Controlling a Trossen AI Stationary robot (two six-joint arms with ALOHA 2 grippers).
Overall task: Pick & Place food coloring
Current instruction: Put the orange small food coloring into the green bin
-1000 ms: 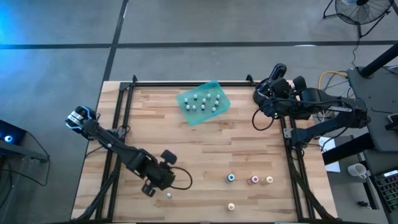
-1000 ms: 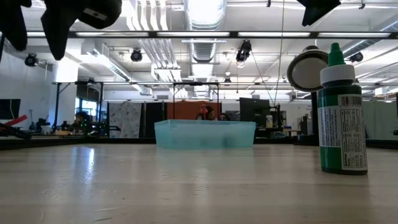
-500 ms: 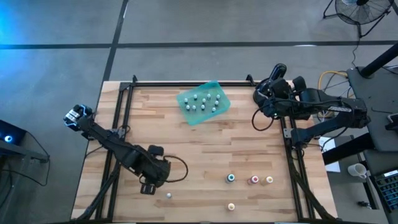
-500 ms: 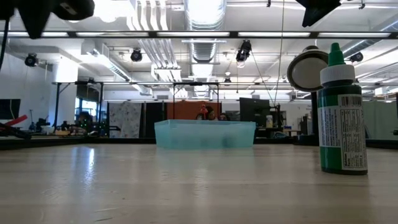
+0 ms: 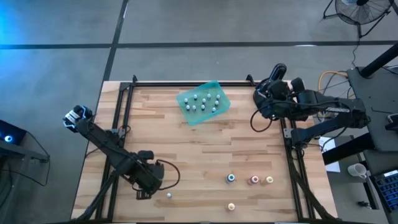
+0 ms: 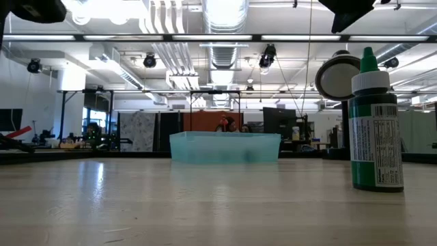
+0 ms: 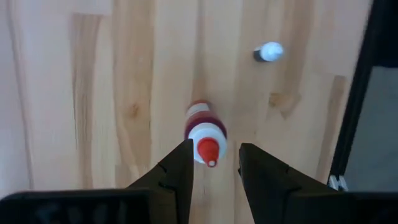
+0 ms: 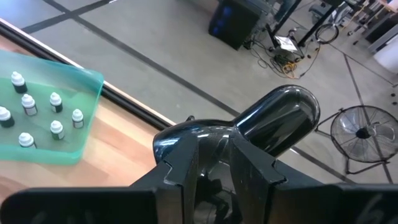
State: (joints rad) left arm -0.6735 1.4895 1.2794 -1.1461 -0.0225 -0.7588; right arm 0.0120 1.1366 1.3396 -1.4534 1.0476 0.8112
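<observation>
- High view: left gripper [image 5: 144,186] sits low over the near-left part of the table [image 5: 155,140], beside a loose white-capped bottle [image 5: 168,195].
- Left wrist view: fingers [image 7: 177,171] are narrowly parted above a red bottle [image 7: 204,132] on the wood; they do not grip it.
- Four more bottles stand at the near right: teal [image 5: 231,178], pink [image 5: 253,180], orange [image 5: 268,180], yellow [image 5: 231,206].
- Teal tray [image 5: 219,109] at the far side holds about ten small bottles.
- Right gripper [image 5: 262,98] waits at the far right edge, its fingers narrowly apart.
</observation>
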